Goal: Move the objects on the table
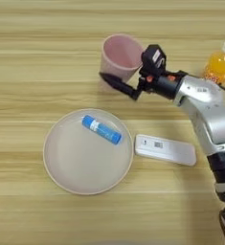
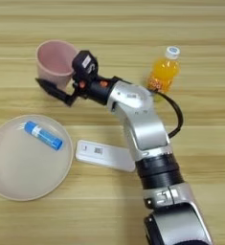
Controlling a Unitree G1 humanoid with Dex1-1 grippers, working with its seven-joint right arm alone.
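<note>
Now: gripper [image 1: 127, 72] straddling (fingers spread) one cup [image 1: 119, 55] wall | one plate [image 1: 71, 162] | one tube [image 1: 101, 129]

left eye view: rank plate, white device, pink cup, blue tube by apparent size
1. Beige plate, largest by far.
2. White device and pink cup: similar extent, and the gripper covers part of the cup, so no ranking between them.
3. Blue tube, smallest, lying on the plate.

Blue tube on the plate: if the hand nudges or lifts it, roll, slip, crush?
The blue tube looks cylindrical and lies on its side, so a sideways nudge would probably roll it. The plate's raised rim may stop it before it leaves the plate. It looks small, rigid and smooth: likely light, unlikely to crush, but it could slip between the fingers of the hand.
</note>
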